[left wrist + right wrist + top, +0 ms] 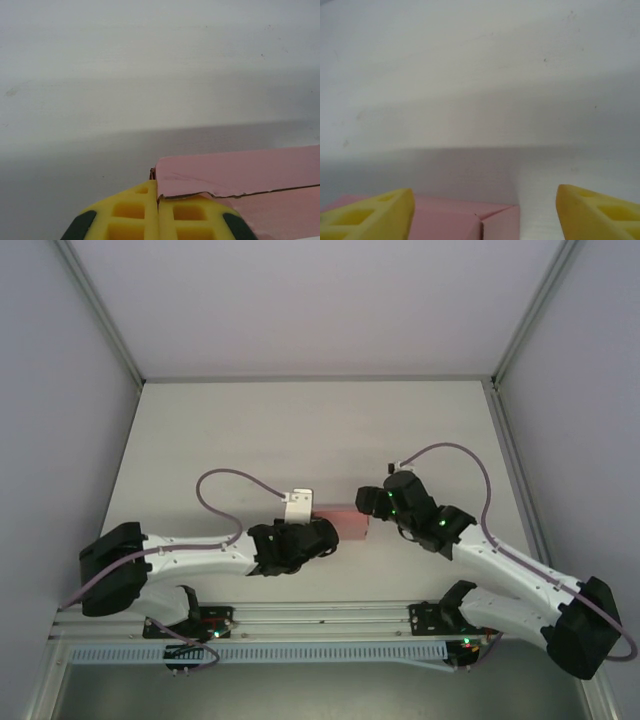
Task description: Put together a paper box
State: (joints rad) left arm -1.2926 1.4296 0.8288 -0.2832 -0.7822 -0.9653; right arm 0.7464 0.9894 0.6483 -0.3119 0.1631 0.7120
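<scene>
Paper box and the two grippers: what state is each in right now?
paper box: folded up, held above the table, one edge pinched.
left gripper: shut on the paper box's edge.
right gripper: open at the box's other end, holding nothing.
</scene>
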